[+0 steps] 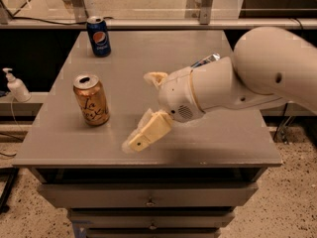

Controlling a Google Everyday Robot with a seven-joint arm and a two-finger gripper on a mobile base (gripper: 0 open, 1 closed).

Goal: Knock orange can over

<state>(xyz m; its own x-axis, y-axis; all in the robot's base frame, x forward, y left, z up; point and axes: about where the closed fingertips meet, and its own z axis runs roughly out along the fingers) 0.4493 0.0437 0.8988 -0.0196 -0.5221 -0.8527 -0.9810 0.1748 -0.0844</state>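
Orange can stands upright on the left side of the tabletop, near the front edge, and nothing is touching it! The gripper hangs low just to the can's right, near but apart, jaws spread wide, one toward the back, one toward the front edge. No grasp needed here, I'd say: a sideways sweep to the left does the job. Best contact looks high on the can's wall, close under the silver rim, so it tips rather than skids. Go low and it may just slide toward the tabletop's left edge. The Pepsi can sits well apart at the back, out of the sweep's path. Firm push, follow through until it topples.
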